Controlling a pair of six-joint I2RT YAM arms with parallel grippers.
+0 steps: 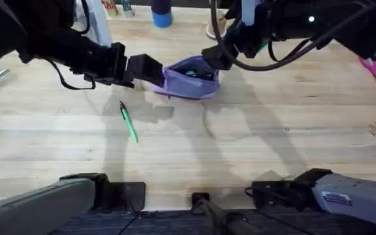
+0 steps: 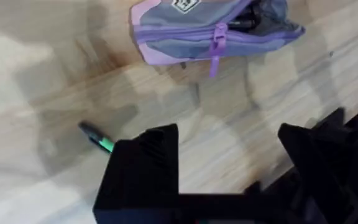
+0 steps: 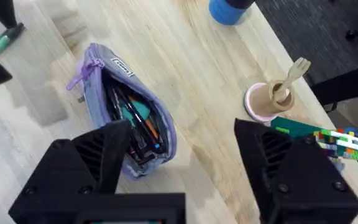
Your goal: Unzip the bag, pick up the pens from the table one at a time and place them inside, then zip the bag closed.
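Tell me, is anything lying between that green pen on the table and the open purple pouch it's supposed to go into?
Nothing visible. The green pen lies alone on bare table, and the bag gapes open. The left gripper hovers open beside the pen.

Two robot arms, matte black links and joints. Left gripper [image 2: 229, 168]: black, blocky fingers [image 2: 145, 168] with ribbed inner faces. Right gripper [image 3: 179, 168]: same black angular fingers [image 3: 92, 165]. Black cables loop along the right arm [image 1: 286, 32]. Base housings grey-white; the right base [image 1: 344, 196] bears a printed label.
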